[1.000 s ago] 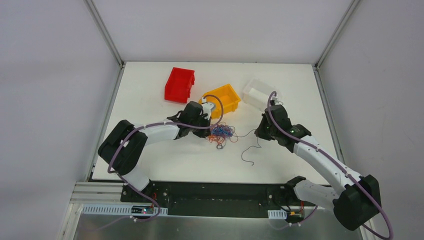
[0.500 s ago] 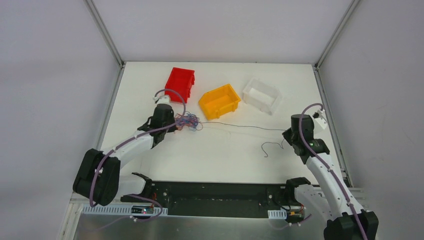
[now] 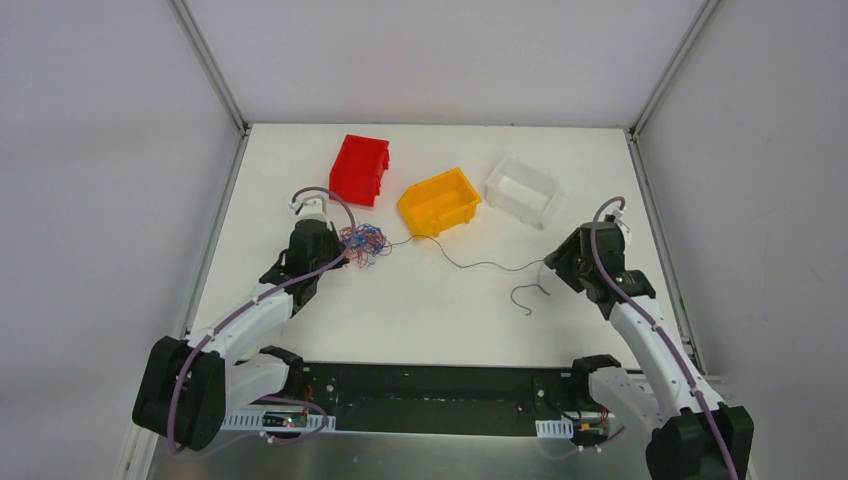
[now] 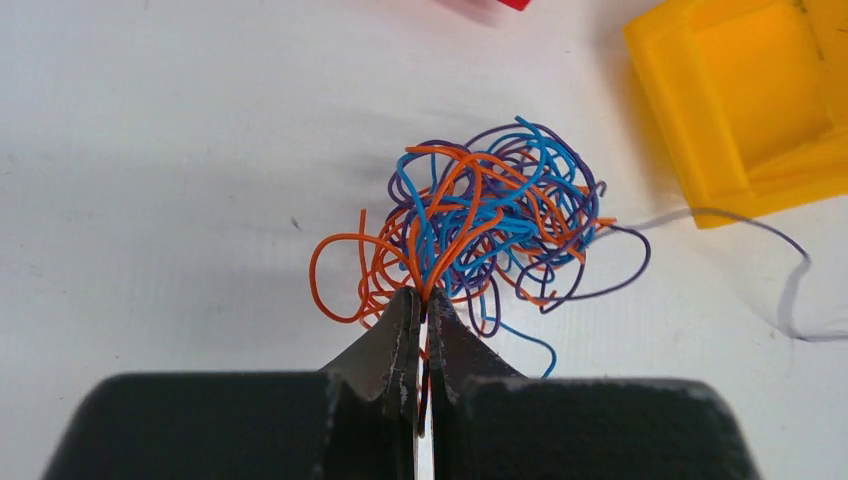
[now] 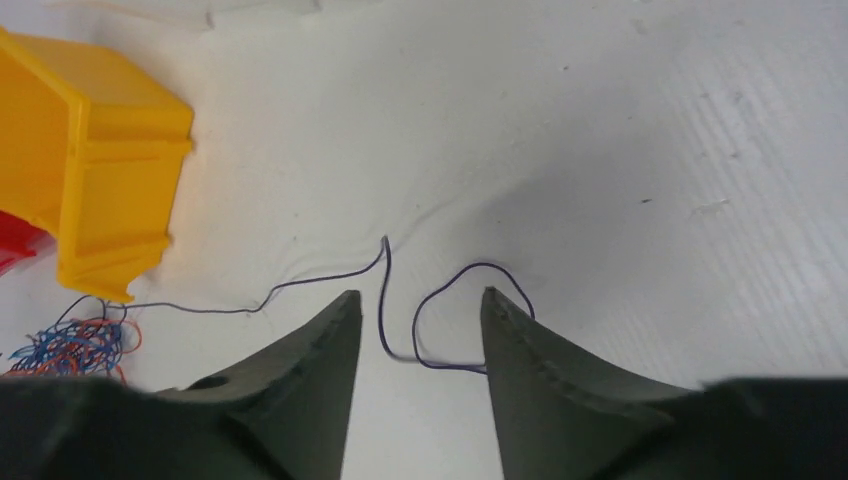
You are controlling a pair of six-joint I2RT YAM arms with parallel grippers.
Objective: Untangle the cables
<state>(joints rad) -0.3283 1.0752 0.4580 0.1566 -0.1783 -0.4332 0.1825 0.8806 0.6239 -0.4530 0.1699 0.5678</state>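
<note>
The cables are a knotted ball (image 4: pixel 495 215) of blue, orange and purple wires lying on the white table in front of the red bin; from above the ball (image 3: pixel 363 240) is small. My left gripper (image 4: pixel 422 296) is shut on orange and dark strands at the ball's near edge. One dark cable (image 3: pixel 478 267) trails slack from the ball past the yellow bin and ends in a curl. My right gripper (image 5: pixel 420 296) stands open just above that curl (image 5: pixel 450 290), and the wire passes between its fingers untouched.
A red bin (image 3: pixel 360 168), a yellow bin (image 3: pixel 440 200) and a clear bin (image 3: pixel 523 190) stand in a row at the back of the table. The yellow bin (image 5: pixel 90 170) sits left of my right gripper, with table edges at both sides.
My right gripper has opened and let go of the dark cable, which went from taut to slack on the table. The left gripper drew the ball slightly further left.
</note>
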